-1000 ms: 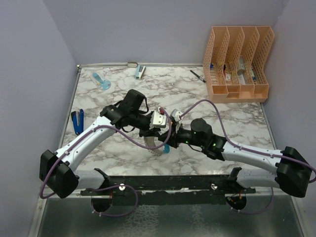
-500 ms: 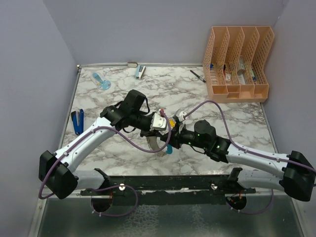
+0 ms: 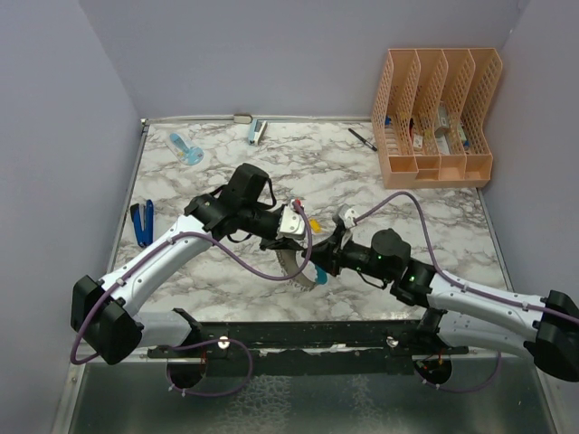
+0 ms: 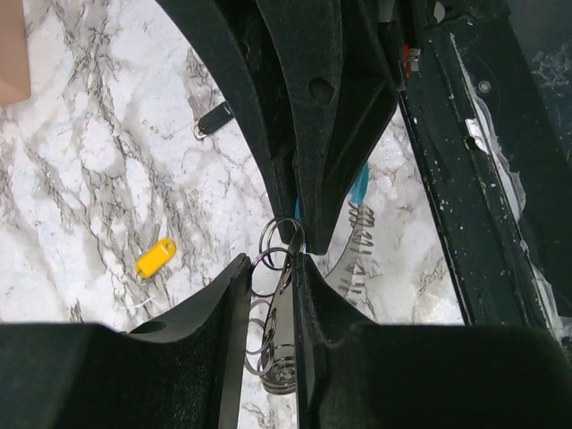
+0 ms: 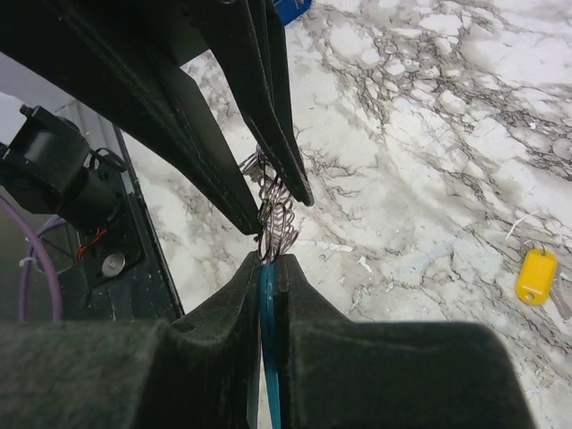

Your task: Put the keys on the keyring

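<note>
The keyring (image 3: 301, 268), a gray ribbed loop with a light-blue section, is held above the table between both grippers. My left gripper (image 3: 291, 253) is shut on its gray end, where thin metal rings (image 4: 271, 286) sit between the fingers (image 4: 234, 286). My right gripper (image 3: 320, 268) is shut on the light-blue section (image 5: 267, 308), fingertip to fingertip with the left one. The yellow key (image 3: 314, 224) lies loose on the marble just beyond the grippers; it also shows in the left wrist view (image 4: 155, 257) and the right wrist view (image 5: 535, 276). The black key (image 4: 214, 117) lies loose farther out.
An orange file organizer (image 3: 436, 116) stands at the back right with a black pen (image 3: 363, 138) beside it. A blue-handled tool (image 3: 142, 222) lies at the left edge. Small blue items (image 3: 185, 149) lie at the back left. The black base rail (image 3: 317, 334) runs along the near edge.
The right arm has swung right and back toward the near edge. The right gripper and the keyring have shifted slightly to the right.
</note>
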`<action>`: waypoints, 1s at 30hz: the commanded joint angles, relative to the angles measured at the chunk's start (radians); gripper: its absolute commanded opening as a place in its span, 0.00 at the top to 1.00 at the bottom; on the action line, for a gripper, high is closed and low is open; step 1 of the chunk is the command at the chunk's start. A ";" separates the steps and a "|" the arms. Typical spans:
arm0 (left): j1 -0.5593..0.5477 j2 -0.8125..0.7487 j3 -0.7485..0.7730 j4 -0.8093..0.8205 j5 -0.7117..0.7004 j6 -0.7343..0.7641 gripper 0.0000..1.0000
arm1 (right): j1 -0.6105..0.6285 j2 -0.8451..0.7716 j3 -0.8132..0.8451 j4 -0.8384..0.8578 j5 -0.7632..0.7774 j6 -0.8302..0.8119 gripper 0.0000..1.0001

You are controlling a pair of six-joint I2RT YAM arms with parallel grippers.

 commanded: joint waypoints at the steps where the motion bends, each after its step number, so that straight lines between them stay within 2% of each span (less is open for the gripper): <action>1: 0.040 -0.009 -0.004 -0.104 -0.123 0.008 0.96 | -0.003 -0.092 -0.039 0.095 0.056 -0.010 0.99; 3: 0.041 -0.005 -0.003 -0.105 -0.119 0.005 0.95 | -0.004 -0.102 -0.053 0.102 0.051 -0.019 0.99; 13: 0.041 0.018 -0.004 -0.090 -0.138 -0.011 0.76 | -0.003 -0.093 -0.063 0.113 0.011 -0.052 0.99; 18: 0.041 0.032 0.001 -0.110 -0.086 0.013 0.72 | -0.003 -0.085 -0.064 0.120 0.007 -0.055 0.99; 23: 0.041 0.056 0.019 -0.115 -0.050 0.026 0.62 | -0.003 -0.078 -0.059 0.128 0.002 -0.060 0.99; 27: 0.041 0.075 0.042 -0.132 -0.018 0.047 0.60 | -0.003 -0.071 -0.054 0.138 0.004 -0.066 0.99; 30: 0.041 0.096 0.053 -0.150 -0.002 0.054 0.62 | -0.003 -0.061 -0.047 0.140 0.004 -0.071 0.99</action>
